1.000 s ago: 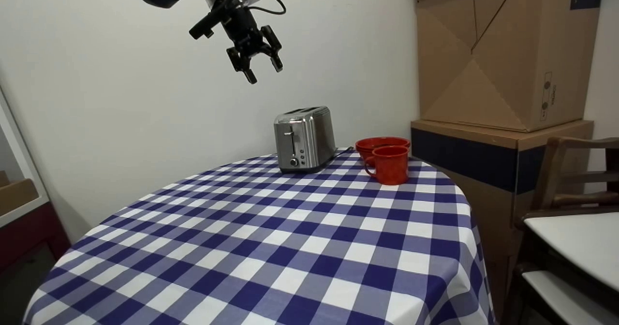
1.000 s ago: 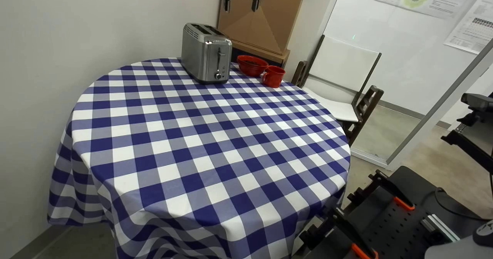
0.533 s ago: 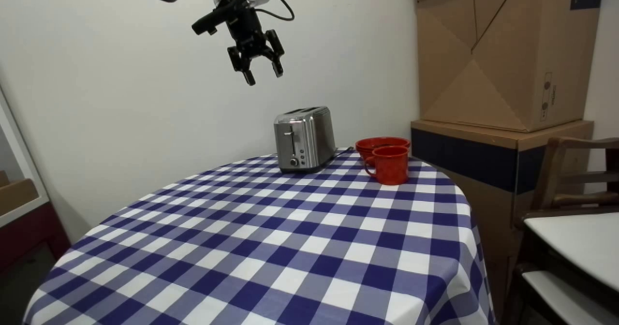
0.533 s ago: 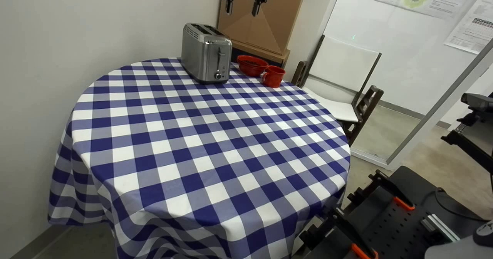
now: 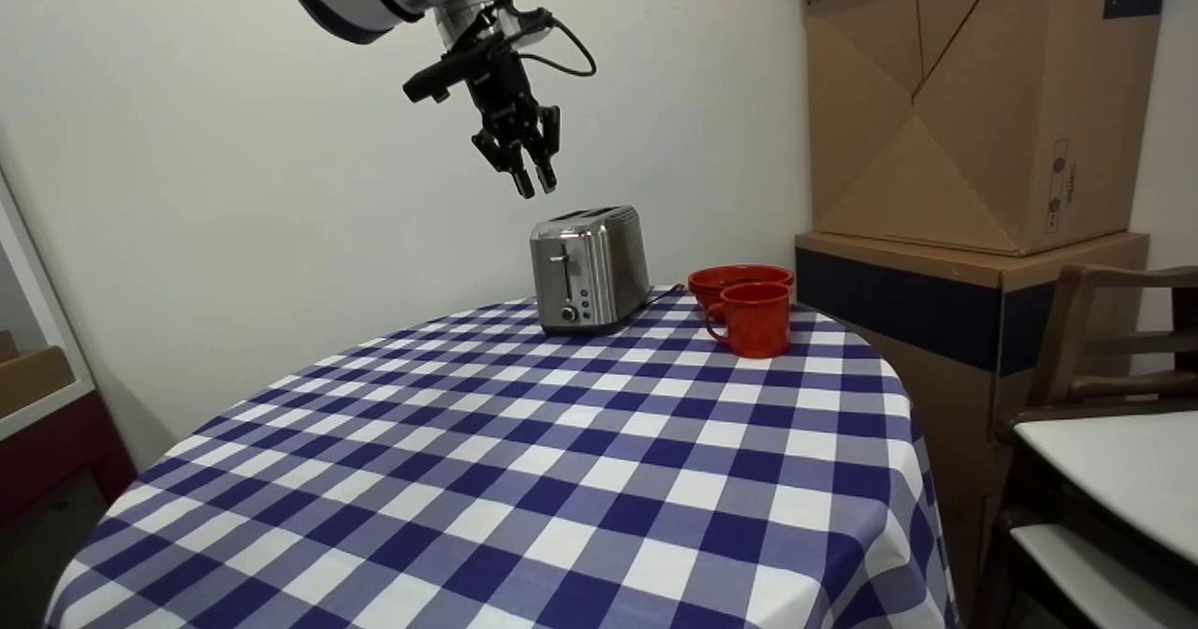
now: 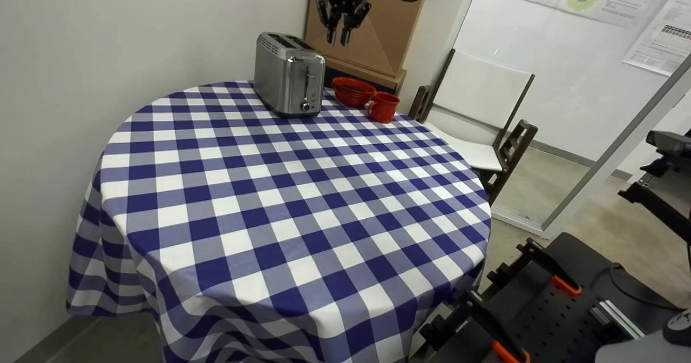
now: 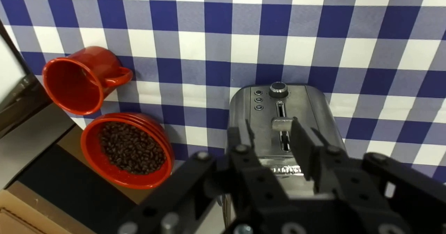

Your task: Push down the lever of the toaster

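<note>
While the toaster [image 5: 596, 271] is showing its near-face lever [image 7: 281, 124] high, the gripper [image 6: 338, 41] is hovering above, jaws parted and empty, the whole push apparently pending.

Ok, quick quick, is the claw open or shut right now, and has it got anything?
Claw: partly open, holding nothing; it hangs higher than the lever, not touching it.
</note>
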{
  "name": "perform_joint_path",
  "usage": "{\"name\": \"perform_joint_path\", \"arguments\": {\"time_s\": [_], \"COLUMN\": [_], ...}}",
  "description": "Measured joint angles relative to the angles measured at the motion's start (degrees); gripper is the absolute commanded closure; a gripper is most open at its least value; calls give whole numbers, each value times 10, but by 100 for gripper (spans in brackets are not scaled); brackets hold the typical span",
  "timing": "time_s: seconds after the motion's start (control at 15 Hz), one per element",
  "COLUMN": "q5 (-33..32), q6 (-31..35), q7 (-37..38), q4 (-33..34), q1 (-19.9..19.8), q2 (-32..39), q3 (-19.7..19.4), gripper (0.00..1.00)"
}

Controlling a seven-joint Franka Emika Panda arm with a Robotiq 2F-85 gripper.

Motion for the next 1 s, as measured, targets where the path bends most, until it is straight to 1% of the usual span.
{"name": "perform_joint_path", "arguments": {"time_s": [0.07,0.13,0.47,1.0], "q5": [0,0,0,0], "q6": [0,0,0,-2], "q7": [0,0,-4,-41], "q4": [12,26,94,184], "q1": [-1,-1,-3,2], "q2": [11,22,77,155], "q3": [0,0,0,2], "gripper": [98,100,98,99]}}
